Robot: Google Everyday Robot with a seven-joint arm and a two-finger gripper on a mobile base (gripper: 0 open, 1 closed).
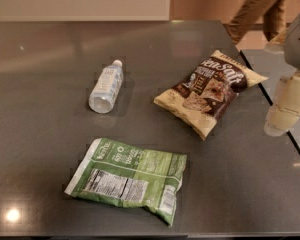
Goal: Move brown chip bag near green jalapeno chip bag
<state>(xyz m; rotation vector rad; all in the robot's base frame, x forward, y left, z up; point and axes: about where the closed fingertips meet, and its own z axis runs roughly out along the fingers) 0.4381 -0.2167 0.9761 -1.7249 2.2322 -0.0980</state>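
Task not started. Brown chip bag (210, 91) lies on table (40, 149), apart from green chip bag (130, 179). Pincer (280, 116) at right edge, clear of brown chip bag; cannot tell how open. Grasp and move remain.

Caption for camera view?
Gripper at right edge beside crinkly cream-brown chip bag; flat green-white chip bag, clear plastic bottle nearby.

the robot's pale cream gripper (281, 115) by the table's right side is cut off by the right edge, the person in brown trousers (255, 6) is cut off at the top, and the black print on the flat green and white chip bag (135, 176) is too small to read.
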